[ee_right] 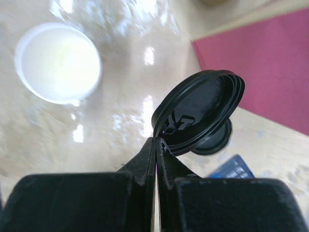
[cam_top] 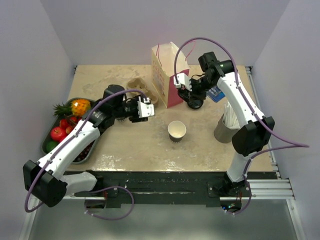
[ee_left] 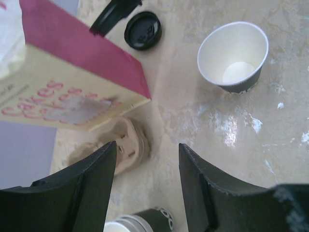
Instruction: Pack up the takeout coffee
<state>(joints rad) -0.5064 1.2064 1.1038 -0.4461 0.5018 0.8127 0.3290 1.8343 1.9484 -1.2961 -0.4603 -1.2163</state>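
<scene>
1. Takeout coffee cup [cam_top: 176, 131]: upright at the middle of the table, lidless, white inside, dark band on the outer wall.
2. Against the right gripper [ee_right: 157, 140]: cup to the near left of it, well apart, not touched.
3. Right gripper fingers pressed together on the rim of 1 black lid [ee_right: 203, 111]. Lid held tilted above the table, just right of the pink and cream paper bag [cam_top: 167, 75], on the far right of the cup.
4. Under the lid, 1 dark round patch on the table. It is a second lid.
5. Against the left gripper [ee_left: 147, 147]: cup to the right and a little nearer, apart from both fingers.
6. Left gripper: 2 fingers spread apart, nothing held between them. Below the gap, bare table and the edge of a beige pulp cup carrier [ee_left: 128, 147], which lies just near the bag.
7. At the bottom edge of the left wrist view, 1 second cup [ee_left: 145, 220], dark with white rim, only partly seen.
8. Right arm: up from the near right base, elbow high at the right edge, then bent back to the left, gripper pointing down beside the bag.
9. Left arm: stretched from the near left base toward the far right, wrist about level, fingers pointing right.
</scene>
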